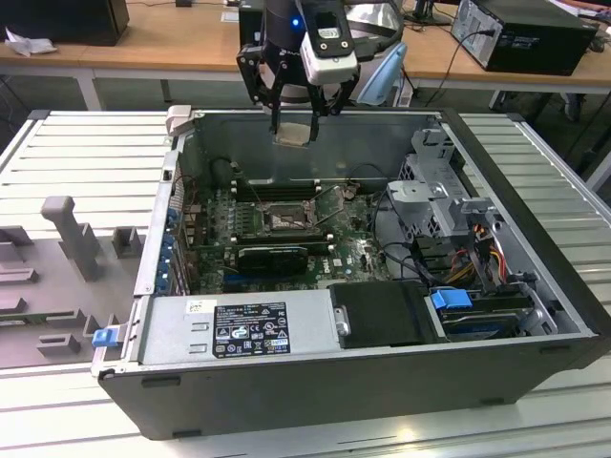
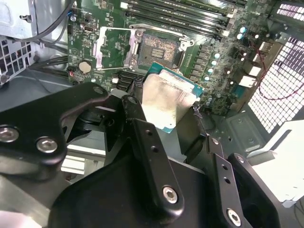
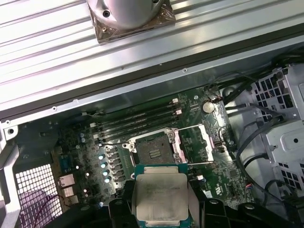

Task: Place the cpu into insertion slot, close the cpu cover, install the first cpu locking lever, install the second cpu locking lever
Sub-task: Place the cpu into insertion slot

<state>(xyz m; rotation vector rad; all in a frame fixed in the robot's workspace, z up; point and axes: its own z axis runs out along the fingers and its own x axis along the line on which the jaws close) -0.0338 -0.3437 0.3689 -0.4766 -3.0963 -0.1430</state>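
The fingers (image 2: 137,124) are set wide on the cpu (image 2: 166,102), clamping its opposite edges with the silver-grey top facing the cameras in both wrist views. The chip hangs well above the insertion slot (image 3: 153,151) and off to one side of it, near the far wall of the open computer case (image 1: 535,315). The cpu cover (image 3: 192,145) lies swung open just beside the slot, leaving the pin field bare. The work looks to be in its first step, the cpu not yet placed. Seating it would call for a level descent squarely over the slot, with edges matched to its frame.
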